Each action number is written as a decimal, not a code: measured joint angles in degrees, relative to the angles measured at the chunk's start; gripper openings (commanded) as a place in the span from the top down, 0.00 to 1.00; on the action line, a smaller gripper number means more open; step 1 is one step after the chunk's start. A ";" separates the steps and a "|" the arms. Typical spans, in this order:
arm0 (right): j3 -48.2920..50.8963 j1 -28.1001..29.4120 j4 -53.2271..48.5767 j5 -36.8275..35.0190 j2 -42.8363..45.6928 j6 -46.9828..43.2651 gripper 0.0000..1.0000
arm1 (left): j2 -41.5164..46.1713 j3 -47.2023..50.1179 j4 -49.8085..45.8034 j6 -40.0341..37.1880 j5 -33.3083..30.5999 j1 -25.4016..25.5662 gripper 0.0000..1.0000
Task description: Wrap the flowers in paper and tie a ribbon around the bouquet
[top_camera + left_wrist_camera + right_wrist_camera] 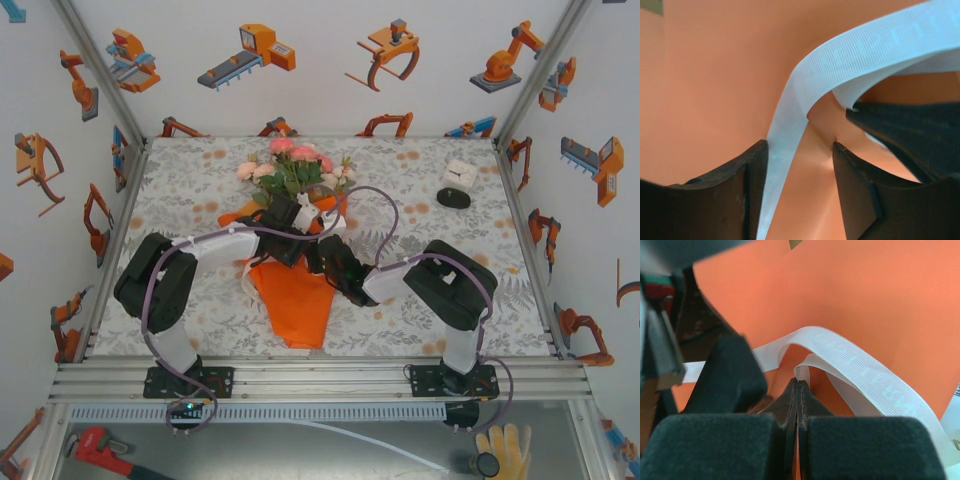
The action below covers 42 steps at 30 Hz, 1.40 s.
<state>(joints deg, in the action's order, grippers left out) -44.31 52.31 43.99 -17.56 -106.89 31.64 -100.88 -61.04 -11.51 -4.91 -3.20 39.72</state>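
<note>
Lying mid-table on the floral-print cloth [440, 300], the bouquet [280, 290] is a cone of matte orange paper [300, 320] with its narrow end toward the arm bases. The flowers [290, 165], pink and cream blooms with green leaves, fan from its far, wide end. Both pincers meet over its waist. The left gripper [800, 150] stands partly open, its 2 dark jaws apart; the ribbon [865, 55], sheer, finely ribbed and cream-white, runs down between them against one jaw's inner face. The right gripper [798, 385] is pressed closed, pinching a fold of that ribbon at its tips, with smooth orange paper behind
</note>
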 measured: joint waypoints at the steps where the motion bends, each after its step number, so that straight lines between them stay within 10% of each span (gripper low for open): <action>1: 0.02 0.02 0.00 0.07 0.00 0.00 1.00 | -0.28 -0.11 0.76 -0.07 -0.15 0.00 0.53; 12: 0.02 0.00 0.00 0.37 0.00 0.00 1.00 | -1.18 -1.77 2.58 0.83 -0.55 0.02 1.00; 22: 0.00 0.02 0.02 0.61 0.00 0.02 1.00 | 9.73 -1.84 -0.42 3.41 3.37 0.00 1.00; 25: 0.00 0.00 0.02 0.83 0.00 0.02 1.00 | 12.13 -1.84 -0.48 3.61 4.17 0.00 0.68; 28: 0.00 0.00 -0.02 0.83 0.07 0.02 1.00 | 11.17 -1.81 -0.17 3.91 5.22 -0.02 0.63; 42: 0.07 -0.04 -0.55 0.81 0.96 0.00 1.00 | -0.57 -3.39 2.58 3.52 5.16 -0.92 0.62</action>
<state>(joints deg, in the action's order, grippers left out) -44.25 52.27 43.44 -16.75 -105.93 31.64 -101.45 -64.42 -8.93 -1.39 1.96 38.81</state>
